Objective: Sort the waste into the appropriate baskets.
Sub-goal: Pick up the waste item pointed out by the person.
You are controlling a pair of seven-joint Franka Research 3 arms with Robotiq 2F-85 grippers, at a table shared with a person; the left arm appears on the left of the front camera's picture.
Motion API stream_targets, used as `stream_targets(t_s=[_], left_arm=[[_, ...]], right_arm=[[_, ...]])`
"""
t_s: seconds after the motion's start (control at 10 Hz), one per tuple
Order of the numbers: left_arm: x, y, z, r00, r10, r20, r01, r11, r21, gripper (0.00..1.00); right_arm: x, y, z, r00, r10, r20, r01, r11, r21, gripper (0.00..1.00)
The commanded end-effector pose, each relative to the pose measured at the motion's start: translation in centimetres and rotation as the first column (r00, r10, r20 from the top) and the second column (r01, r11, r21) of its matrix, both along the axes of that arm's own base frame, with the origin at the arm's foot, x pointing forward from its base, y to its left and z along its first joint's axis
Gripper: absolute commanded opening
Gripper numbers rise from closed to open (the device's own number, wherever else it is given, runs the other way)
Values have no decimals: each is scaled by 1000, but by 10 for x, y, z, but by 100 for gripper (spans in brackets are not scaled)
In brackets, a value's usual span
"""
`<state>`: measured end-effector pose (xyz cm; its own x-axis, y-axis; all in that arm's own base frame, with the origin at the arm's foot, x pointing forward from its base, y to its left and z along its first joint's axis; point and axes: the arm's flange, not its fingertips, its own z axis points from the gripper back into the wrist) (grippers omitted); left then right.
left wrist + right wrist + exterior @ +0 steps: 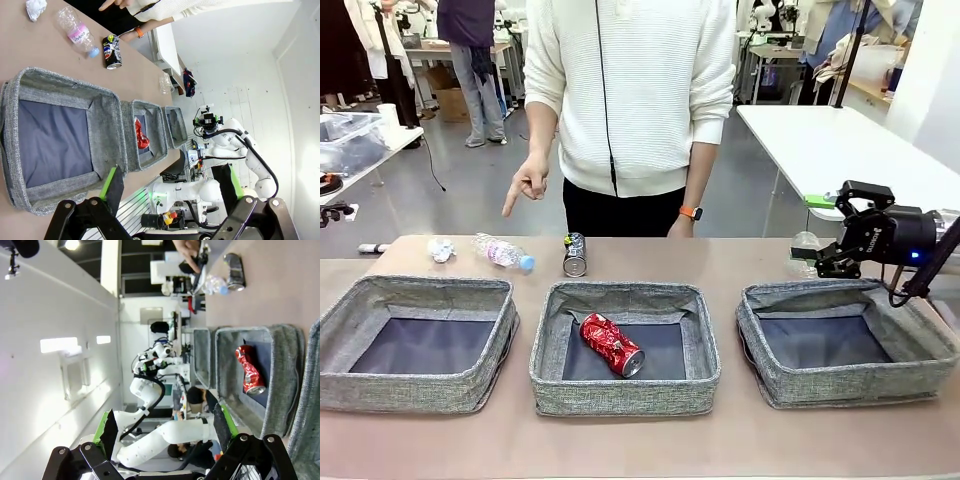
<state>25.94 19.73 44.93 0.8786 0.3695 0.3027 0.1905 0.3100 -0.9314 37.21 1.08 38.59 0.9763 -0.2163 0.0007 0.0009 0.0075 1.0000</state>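
Person's hand point(528, 183) pointing above blue-capped bottle point(503, 252), dark can point(575, 255) just beside

Right hand point(167, 427) at the bottom edge, green-padded fingers spread wide, nothing between them; dented red can point(249, 375) lying in the middle basket point(282, 365) at right; dark can point(234, 265) and blue-capped bottle point(214, 284) on the surface point(280, 290), upper right.
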Motion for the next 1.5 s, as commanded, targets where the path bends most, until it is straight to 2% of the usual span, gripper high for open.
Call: stream_targets(t_s=[0.0, 0.1, 0.2, 0.3, 0.4, 0.5, 0.6, 0.7, 0.8, 0.9, 1.0, 1.1, 1.2, 1.4], left_arm=[[4, -6, 2, 996, -44, 75, 43, 999, 12, 100], [16, -16, 10, 991, -5, 137, -12, 992, 124, 100], [35, -39, 22, 961, -33, 276, -55, 951, 305, 100], [55, -65, 31, 911, -145, 386, -75, 863, 500, 100], [70, -95, 35, 856, -355, 375, 19, 748, 664, 100], [81, -126, 34, 772, -533, 347, 55, 600, 798, 100], [87, -156, 31, 689, -649, 323, 7, 451, 892, 100], [89, -181, 28, 580, -758, 298, -44, 337, 941, 100], [89, -199, 24, 519, -832, 197, -76, 185, 980, 100], [86, -208, 18, 496, -868, 25, -14, 20, 1000, 100], [82, -215, 13, 459, -887, -53, -73, -97, 993, 100], [79, -217, 10, 525, -850, -51, -105, -124, 987, 100], [97, -226, 30, 566, -820, 79, 164, 206, 965, 100], [97, -226, 30, 566, -820, 79, 164, 206, 965, 100]], right_arm=[[1, 1, 3, 1000, 0, 20, 0, 1000, 12, 100], [1, 1, 3, 1000, 0, 20, 0, 1000, 12, 100], [1, 1, 3, 1000, 0, 20, 0, 1000, 12, 100], [1, 1, 3, 1000, 0, 20, 0, 1000, 12, 100], [1, 1, 3, 1000, 0, 20, 0, 1000, 12, 100], [1, 1, 3, 1000, 0, 20, 0, 1000, 12, 100], [1, 1, 3, 1000, 0, 20, 0, 1000, 12, 100], [1, 1, 3, 1000, 0, 20, 0, 1000, 12, 100], [1, 1, 3, 1000, 0, 20, 0, 1000, 12, 100], [1, 1, 3, 1000, 0, 20, 0, 1000, 12, 100], [1, 1, 3, 1000, 0, 20, 0, 1000, 12, 100], [1, 1, 3, 1000, 0, 20, 0, 1000, 12, 100], [1, 1, 3, 1000, 0, 20, 0, 1000, 12, 100], [1, 1, 3, 1000, 0, 20, 0, 1000, 12, 100]])
